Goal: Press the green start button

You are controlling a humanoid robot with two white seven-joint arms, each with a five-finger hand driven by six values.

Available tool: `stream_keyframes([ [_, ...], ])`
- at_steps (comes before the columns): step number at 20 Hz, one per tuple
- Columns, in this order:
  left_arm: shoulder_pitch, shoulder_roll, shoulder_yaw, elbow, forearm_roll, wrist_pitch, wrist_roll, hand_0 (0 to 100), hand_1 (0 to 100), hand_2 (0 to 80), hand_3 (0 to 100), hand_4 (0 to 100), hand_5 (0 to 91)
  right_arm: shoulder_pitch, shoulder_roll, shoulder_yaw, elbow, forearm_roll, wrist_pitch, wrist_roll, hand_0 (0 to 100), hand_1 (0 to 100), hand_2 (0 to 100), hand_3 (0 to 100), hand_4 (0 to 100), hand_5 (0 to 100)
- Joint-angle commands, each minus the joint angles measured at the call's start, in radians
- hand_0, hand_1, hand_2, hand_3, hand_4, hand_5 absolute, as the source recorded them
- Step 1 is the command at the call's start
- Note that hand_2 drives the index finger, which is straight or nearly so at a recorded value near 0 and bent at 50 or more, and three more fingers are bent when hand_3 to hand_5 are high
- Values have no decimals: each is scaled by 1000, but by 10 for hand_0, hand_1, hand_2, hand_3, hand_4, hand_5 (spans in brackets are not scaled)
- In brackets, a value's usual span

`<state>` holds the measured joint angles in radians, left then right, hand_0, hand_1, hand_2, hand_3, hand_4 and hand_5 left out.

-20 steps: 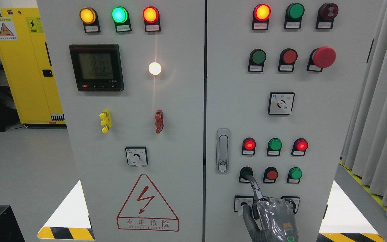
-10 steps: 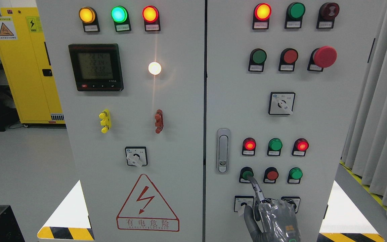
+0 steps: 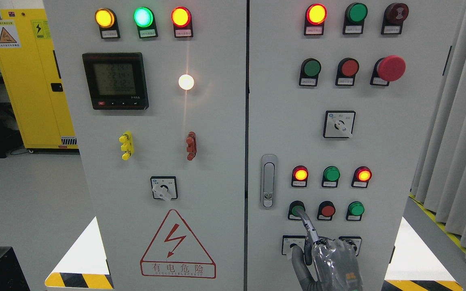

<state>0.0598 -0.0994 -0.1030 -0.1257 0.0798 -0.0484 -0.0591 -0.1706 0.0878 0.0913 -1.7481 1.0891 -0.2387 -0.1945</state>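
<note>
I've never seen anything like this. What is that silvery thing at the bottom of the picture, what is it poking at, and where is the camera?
The camera sits on a humanoid robot's head, looking straight at a grey electrical cabinet covered in lamps, push buttons and rotary switches. The silvery thing is the robot's right hand, rising from the bottom edge. Its index finger is stretched out with its tip at a green button, the leftmost in a row with a red button and another green one. The other fingers are folded; nothing is held. The left hand is not visible. A yellow cabinet stands behind at the left.
</note>
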Motion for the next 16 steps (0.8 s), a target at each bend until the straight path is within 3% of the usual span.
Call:
stream_keyframes([
  [1,0,0,0,0,0,1,-1,120,556,0,0,0,0,58,1,64,-82,-281,-4,36,794,868,0,668,809,864],
  [2,-1,1,0,0,0,1,-1,120,556,0,0,0,0,80,1,67,-94,-347,-4,56,783,862,0,619,774,852],
  [3,0,0,0,0,0,1,-1,120,556,0,0,0,0,107,0,76,-106,-427,-4,70,776,857,0,485,651,761],
  [4,0,0,0,0,0,1,-1,120,556,0,0,0,0,129,0,82,-116,-504,-5,72,779,855,0,310,449,573],
  [7,0,0,0,0,0,1,-1,120,556,0,0,0,0,155,-3,90,-136,-708,-1,72,810,842,0,129,193,225],
  [9,0,0,0,0,0,1,-1,120,556,0,0,0,0,152,-5,88,-151,-799,16,72,818,836,0,104,150,168],
  [10,0,0,0,0,0,1,1,120,556,0,0,0,0,149,-5,88,-154,-817,24,72,830,827,0,15,0,7],
  [16,0,0,0,0,0,1,-1,120,556,0,0,0,0,154,-5,90,-166,-853,27,81,808,797,0,0,0,0],
])
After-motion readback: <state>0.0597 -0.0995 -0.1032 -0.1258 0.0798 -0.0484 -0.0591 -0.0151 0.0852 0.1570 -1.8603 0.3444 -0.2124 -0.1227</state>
